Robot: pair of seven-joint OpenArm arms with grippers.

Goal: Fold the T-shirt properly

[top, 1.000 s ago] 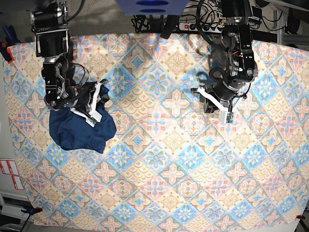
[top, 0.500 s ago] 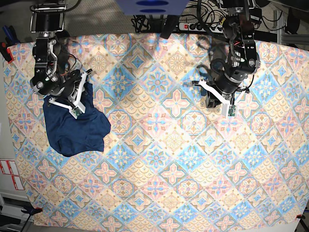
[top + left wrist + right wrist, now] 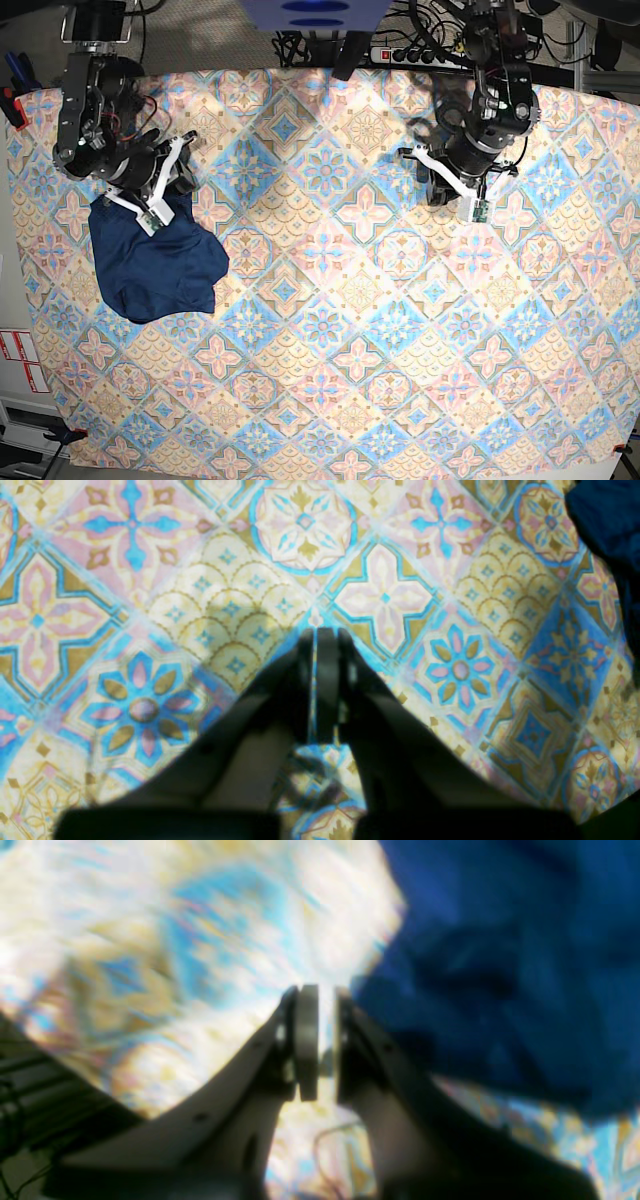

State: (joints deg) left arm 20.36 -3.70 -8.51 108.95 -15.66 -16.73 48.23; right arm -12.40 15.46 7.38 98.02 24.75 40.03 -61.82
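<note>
- The T-shirt (image 3: 160, 268) lies crumpled on the patterned bench (image 3: 340, 330), at its left side.
- The right gripper (image 3: 320, 1040) hangs at the shirt's far edge, jaws a narrow gap apart, empty.
- The left gripper (image 3: 320, 680) hovers far right, jaws pressed together, empty.

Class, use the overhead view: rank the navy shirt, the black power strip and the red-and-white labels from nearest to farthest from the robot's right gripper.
Measured from the right gripper, at the view's upper left:
1. The shirt, crumpled just below it.
2. The labels, at the left edge, lower down.
3. The power strip, along the top edge, right of centre.
</note>
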